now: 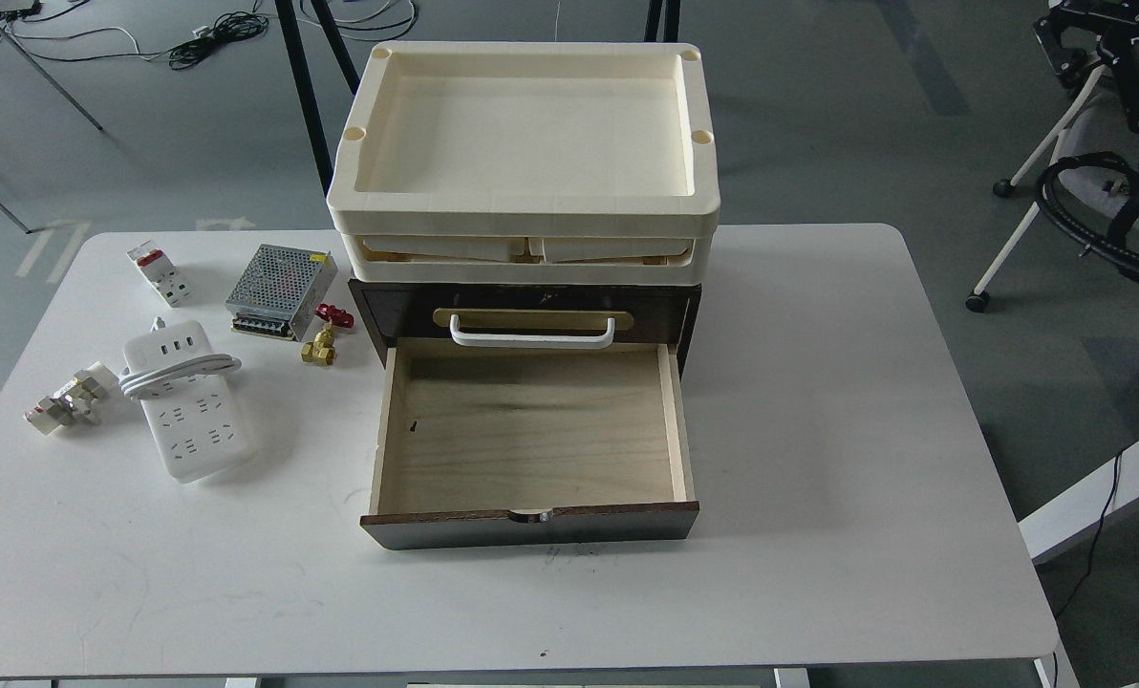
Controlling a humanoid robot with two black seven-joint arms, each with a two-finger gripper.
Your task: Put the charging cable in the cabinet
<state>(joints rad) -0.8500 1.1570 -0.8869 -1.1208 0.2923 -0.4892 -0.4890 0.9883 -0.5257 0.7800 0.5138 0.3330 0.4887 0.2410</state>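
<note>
The charging cable (187, 411) is a white power strip with its thick cord looped round it, lying flat on the white table's left side. The cabinet (397, 311) is a dark brown box in the middle of the table. Its lower drawer (531, 435) of pale wood is pulled out toward me and is empty. The upper front bears a white bar handle (531, 333) on a brass plate. My left arm is out of view. A dark part of my right arm (1128, 57) shows at the top right, off the table; its fingers cannot be told apart.
Cream trays (526, 205) are stacked on the cabinet. Left of it lie a silver mesh power-supply box (278, 290), a brass valve with a red handle (321, 344) and two small white adapter plugs (159, 275) (68, 401). The white table (866, 430) stretches right.
</note>
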